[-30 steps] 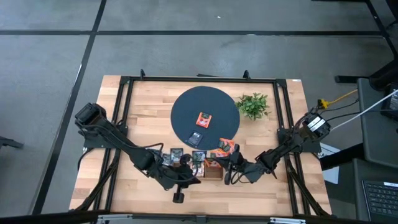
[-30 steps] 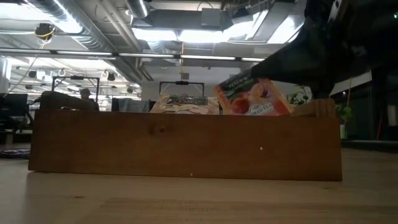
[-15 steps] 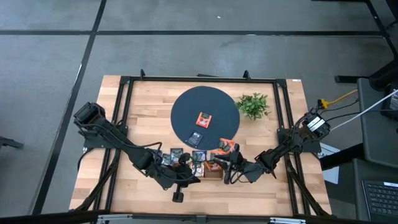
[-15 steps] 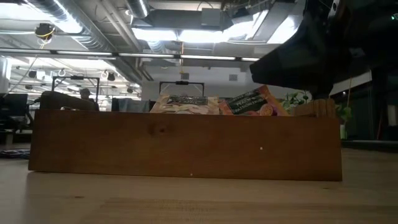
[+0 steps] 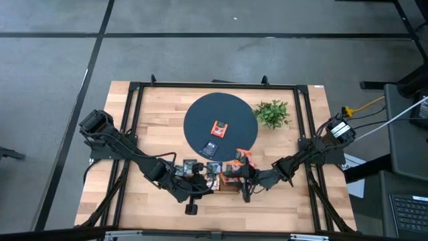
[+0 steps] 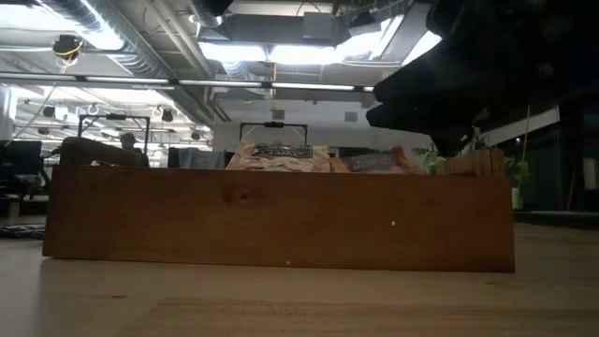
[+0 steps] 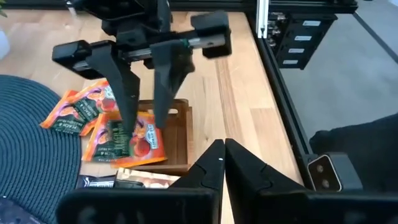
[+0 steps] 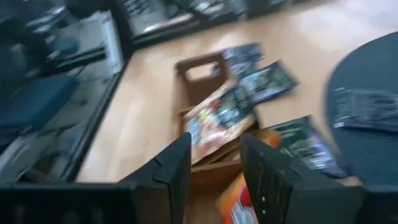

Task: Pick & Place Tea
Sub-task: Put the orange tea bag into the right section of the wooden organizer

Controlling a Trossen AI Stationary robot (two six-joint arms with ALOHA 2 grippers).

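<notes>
**Orange-red sachet lying loose in the tray's end compartment**

Right gripper point(image 7: 142, 115) poised over the end compartment of the narrow brown wooden tray point(image 5: 229, 185), near the bench's point(image 5: 297, 201) front edge. Fingers point(image 8: 165, 171) parted, gripping nothing. Orange-red flat square tea sachet point(image 7: 127, 140) lying tilted in that compartment, just beneath the fingertips. Two more orange-red sachets point(image 7: 78, 112) overlapping on the bench just beside the tray, at the rim of the round dark mat point(image 5: 221, 107). On the mat, one orange-red sachet point(image 5: 219, 128) and one dark navy sachet point(image 5: 211, 149). Left gripper point(image 7: 222, 152) close by, pointing along the tray toward the right gripper, fingers pressed together and empty. Leafy green plant point(image 5: 272, 112) well apart, toward the bench's back right.
</notes>
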